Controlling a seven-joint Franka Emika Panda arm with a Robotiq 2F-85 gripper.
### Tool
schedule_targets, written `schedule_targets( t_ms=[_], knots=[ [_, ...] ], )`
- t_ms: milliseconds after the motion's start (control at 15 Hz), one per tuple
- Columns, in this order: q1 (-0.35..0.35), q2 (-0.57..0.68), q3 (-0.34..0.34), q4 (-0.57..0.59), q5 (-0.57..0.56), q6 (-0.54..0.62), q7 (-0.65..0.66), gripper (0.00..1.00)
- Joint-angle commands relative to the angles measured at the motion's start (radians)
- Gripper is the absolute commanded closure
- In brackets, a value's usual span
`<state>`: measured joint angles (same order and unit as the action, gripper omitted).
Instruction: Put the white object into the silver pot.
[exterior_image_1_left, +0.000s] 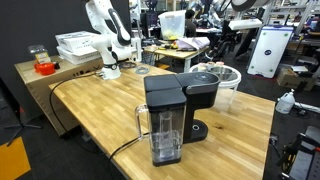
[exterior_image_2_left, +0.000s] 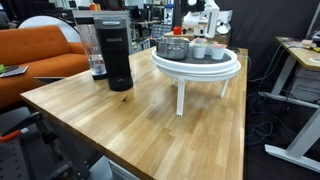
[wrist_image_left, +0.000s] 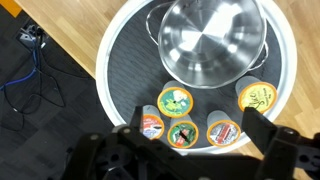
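Observation:
The silver pot (wrist_image_left: 210, 38) is a wide, empty metal pot standing on the far part of a round white-rimmed tray (wrist_image_left: 108, 75). Several white pods with coloured lids stand on the tray's near part, among them a green-lidded one (wrist_image_left: 175, 100) and an orange-rimmed one (wrist_image_left: 222, 130). My gripper (wrist_image_left: 198, 135) is open and empty, hanging above the pods with a finger on each side of them. In the first exterior view the pot (exterior_image_2_left: 172, 45) and tray (exterior_image_2_left: 195, 63) (exterior_image_1_left: 228, 72) stand behind the coffee maker. The arm (exterior_image_2_left: 200, 18) hangs over the tray.
A black coffee maker with a clear jug (exterior_image_1_left: 168, 112) (exterior_image_2_left: 112, 55) stands on the wooden table (exterior_image_1_left: 90, 110), its cable trailing off the edge. The tray rests on a white stand (exterior_image_2_left: 181, 95). An orange sofa (exterior_image_2_left: 35, 55) is beside the table. Cables lie on the floor (wrist_image_left: 25, 60).

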<state>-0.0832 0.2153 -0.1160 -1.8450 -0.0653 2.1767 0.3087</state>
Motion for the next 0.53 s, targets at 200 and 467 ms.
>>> schedule_targets(
  t_ms=[200, 467],
  knots=[
    [-0.009, 0.013, 0.004, 0.013, 0.111, -0.053, -0.005, 0.0],
    [-0.012, 0.009, -0.003, 0.005, 0.133, -0.055, -0.004, 0.0]
  ],
)
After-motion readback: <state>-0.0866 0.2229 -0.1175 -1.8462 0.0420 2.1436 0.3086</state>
